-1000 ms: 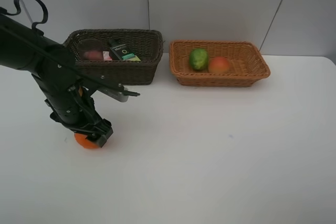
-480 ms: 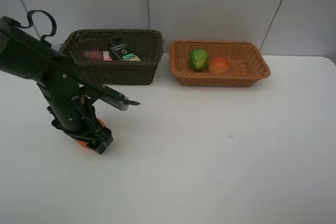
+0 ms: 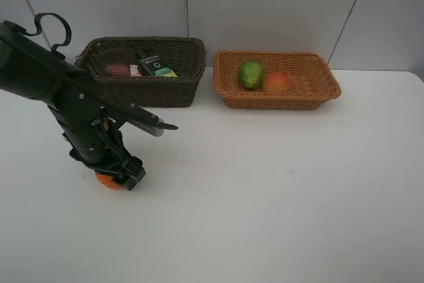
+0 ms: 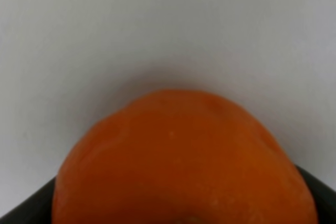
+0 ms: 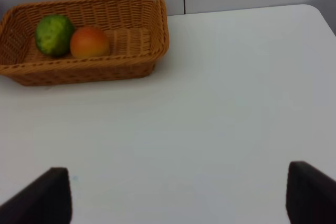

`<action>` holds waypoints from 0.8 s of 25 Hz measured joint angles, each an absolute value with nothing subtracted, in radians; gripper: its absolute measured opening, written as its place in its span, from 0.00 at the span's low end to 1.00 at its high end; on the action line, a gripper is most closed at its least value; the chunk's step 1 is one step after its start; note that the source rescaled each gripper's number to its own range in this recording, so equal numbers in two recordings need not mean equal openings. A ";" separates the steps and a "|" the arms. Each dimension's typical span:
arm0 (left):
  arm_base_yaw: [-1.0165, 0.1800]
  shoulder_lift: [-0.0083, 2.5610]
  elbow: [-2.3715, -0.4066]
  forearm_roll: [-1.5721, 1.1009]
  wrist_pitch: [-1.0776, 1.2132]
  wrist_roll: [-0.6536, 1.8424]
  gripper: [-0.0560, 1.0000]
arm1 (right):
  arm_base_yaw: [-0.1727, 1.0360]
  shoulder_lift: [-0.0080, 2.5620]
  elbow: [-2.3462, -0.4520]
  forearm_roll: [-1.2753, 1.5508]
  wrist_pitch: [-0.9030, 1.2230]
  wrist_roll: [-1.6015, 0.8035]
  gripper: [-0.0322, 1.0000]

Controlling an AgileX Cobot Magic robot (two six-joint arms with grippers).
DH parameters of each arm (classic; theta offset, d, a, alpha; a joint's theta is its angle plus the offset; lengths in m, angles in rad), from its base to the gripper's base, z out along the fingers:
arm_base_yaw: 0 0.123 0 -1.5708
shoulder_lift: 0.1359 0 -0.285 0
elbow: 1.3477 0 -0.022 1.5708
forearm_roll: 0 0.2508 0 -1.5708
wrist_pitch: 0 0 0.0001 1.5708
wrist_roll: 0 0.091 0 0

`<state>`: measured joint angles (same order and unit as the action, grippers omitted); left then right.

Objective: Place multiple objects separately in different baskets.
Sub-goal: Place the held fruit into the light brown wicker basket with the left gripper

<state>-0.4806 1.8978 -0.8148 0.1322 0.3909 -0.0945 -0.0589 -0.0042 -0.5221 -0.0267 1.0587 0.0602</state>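
Down at about eight o'clock on the white bench [image 3: 278,217], the left pincer [image 3: 114,175] is lowered over the round orange fruit [image 3: 108,179], the one task item not yet in a basket. Its wrist view is nearly filled by that orange, with dark finger edges showing at either side of it, so the jaws straddle the fruit; they have not yet closed on it, and the orange sits on the bench surface. The right pincer [image 5: 173,195] is parked apart, its two dark fingers standing wide with nothing between them.

Farther back, at about eleven o'clock, the deep dark-brown wicker basket [image 3: 179,84] holds the dark green pump bottle [image 3: 154,63], a pink item and what looks like the translucent cup. At about one o'clock, the shallower orange-tan wicker basket [image 3: 324,87] holds the green citrus fruit [image 3: 251,74] with the red-orange peach [image 3: 277,82] just beside it.

The step in hand looks like the pick-up of the last fruit. Next would come a firm close on the orange, a straight lift, then a carry across toward one o'clock to the fruit basket.
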 joint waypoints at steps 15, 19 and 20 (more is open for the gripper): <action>-0.481 1.900 -0.815 0.128 0.375 -0.095 0.92 | -0.059 -0.004 -0.522 -0.027 1.059 0.060 0.74; -0.481 1.901 -0.815 0.127 0.375 -0.095 0.92 | -0.059 -0.004 -0.522 -0.027 1.059 0.060 0.74; -0.481 1.901 -0.815 0.126 0.375 -0.095 0.92 | -0.059 -0.004 -0.522 -0.027 1.059 0.060 0.74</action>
